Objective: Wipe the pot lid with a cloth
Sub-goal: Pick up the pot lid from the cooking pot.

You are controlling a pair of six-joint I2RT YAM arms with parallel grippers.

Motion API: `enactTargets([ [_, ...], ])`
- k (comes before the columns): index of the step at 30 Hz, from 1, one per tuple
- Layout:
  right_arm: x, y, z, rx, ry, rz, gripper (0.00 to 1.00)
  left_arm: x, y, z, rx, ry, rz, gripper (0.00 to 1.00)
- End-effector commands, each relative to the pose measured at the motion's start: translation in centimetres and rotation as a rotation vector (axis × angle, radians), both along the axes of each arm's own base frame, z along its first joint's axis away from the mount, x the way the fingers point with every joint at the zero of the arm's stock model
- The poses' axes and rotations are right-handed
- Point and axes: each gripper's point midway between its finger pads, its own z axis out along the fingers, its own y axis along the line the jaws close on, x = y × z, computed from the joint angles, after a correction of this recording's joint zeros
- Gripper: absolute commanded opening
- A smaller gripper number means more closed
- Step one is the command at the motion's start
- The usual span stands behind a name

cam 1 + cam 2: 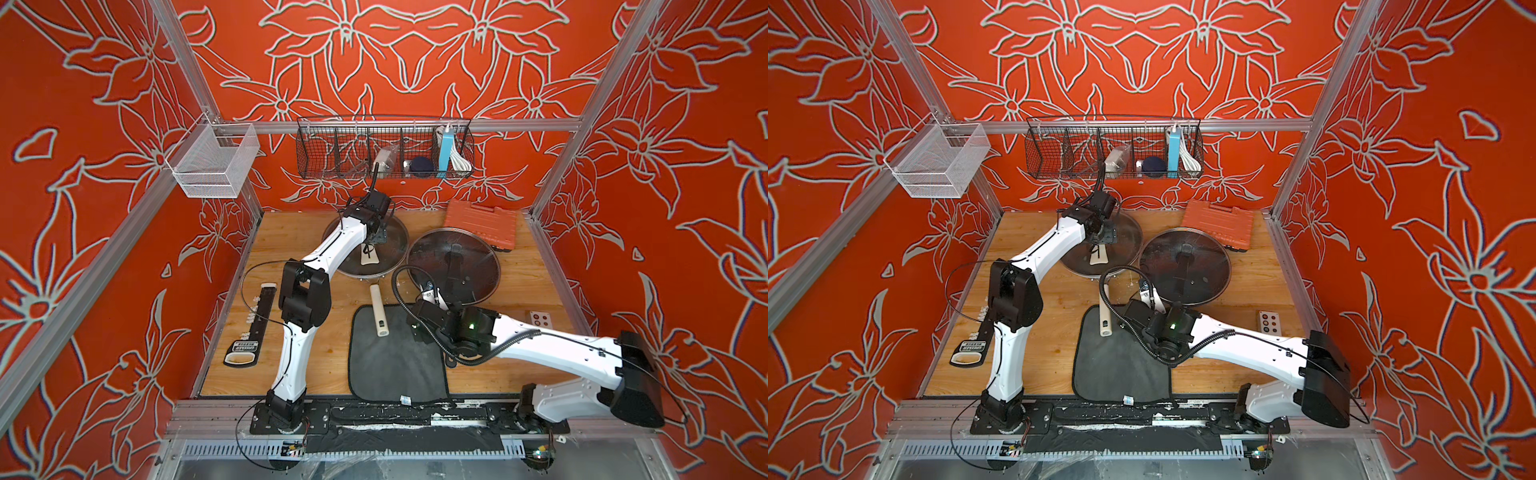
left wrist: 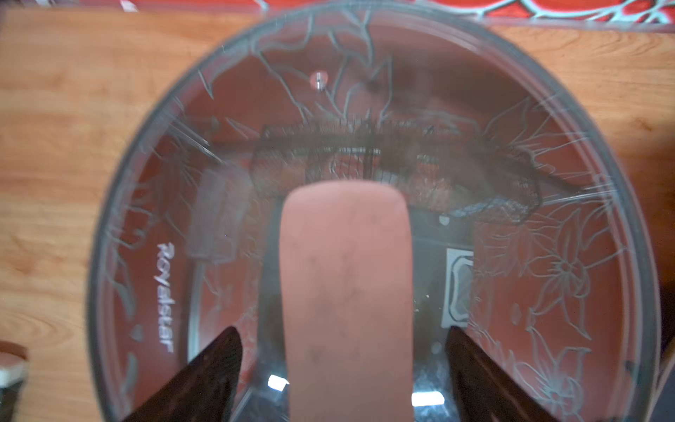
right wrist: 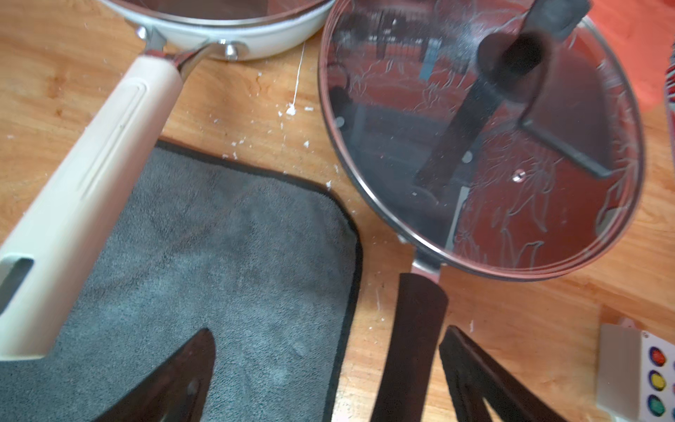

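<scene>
The lid (image 1: 395,249) sits on a white pan (image 3: 277,40) at the back of the table (image 1: 528,282), beside a black-handled lid (image 1: 455,266). The left gripper (image 2: 343,329) hangs over it, jaws wide, straddling its cream handle (image 2: 347,255) without touching. The cloth (image 1: 395,357) lies flat at the front, and the right gripper (image 3: 328,330) hovers wide open above its edge.

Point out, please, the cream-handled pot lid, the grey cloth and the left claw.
pot lid (image 1: 369,258): in a top view, on the near end of its cream handle.
cloth (image 1: 392,365): in a top view, on the middle of its grey face.
left claw (image 2: 341,329): left wrist view, midway between its fingertips, where the handle shows.
</scene>
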Motion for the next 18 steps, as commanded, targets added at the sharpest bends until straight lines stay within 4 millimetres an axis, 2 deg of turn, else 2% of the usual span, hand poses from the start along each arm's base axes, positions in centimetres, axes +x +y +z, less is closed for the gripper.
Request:
enactTargets([
  [1, -0.8, 0.2, -1.1, 0.018, 0.027, -0.031, 0.98, 0.0, 0.1, -0.2, -0.048, 0.01, 0.011, 0.78],
  [9, -1.5, 0.4, -1.9, 0.009, 0.037, -0.033, 0.97, 0.3, -0.8, -0.9, -0.1, 0.008, -0.024, 0.65],
  [18, -1.7, 0.2, -1.9, -0.003, 0.037, -0.036, 0.97, -0.2, -0.8, -1.2, -0.111, 0.034, -0.01, 0.54],
])
